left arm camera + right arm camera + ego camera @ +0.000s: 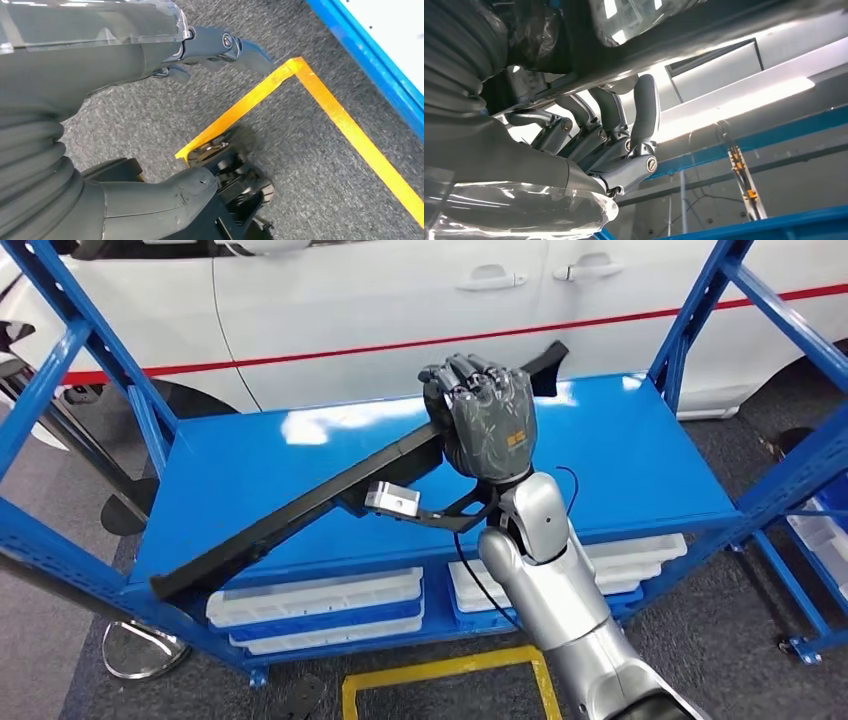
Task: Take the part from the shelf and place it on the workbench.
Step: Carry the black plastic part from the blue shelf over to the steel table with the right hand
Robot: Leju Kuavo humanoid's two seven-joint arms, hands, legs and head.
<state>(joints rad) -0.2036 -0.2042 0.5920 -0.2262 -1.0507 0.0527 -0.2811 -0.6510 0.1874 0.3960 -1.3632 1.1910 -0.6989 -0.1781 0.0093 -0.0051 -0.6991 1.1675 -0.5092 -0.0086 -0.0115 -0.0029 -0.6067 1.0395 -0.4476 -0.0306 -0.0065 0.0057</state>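
Wrapping my right hand (480,415) around the long black part (300,505), I have my fingers (644,107) curled over its upper edge, as the wrist view shows from beneath. I grip it well toward its far end, so most of its length runs away from my palm, down and to my left, across the blue shelf (620,455). Whether that low end rests on the shelf's front edge or hangs just clear, I cannot tell. A small silver block (392,499) on a thin black bracket sits just below my wrist.

My left hand (220,47) hangs by my side over grey carpet and a yellow floor line (345,122), holding nothing, fingers loosely bent.

I judge the worry to be leverage: gripped so far off centre, the part may twist in my fingers, and its long end could catch a blue upright (45,390) as I turn away.
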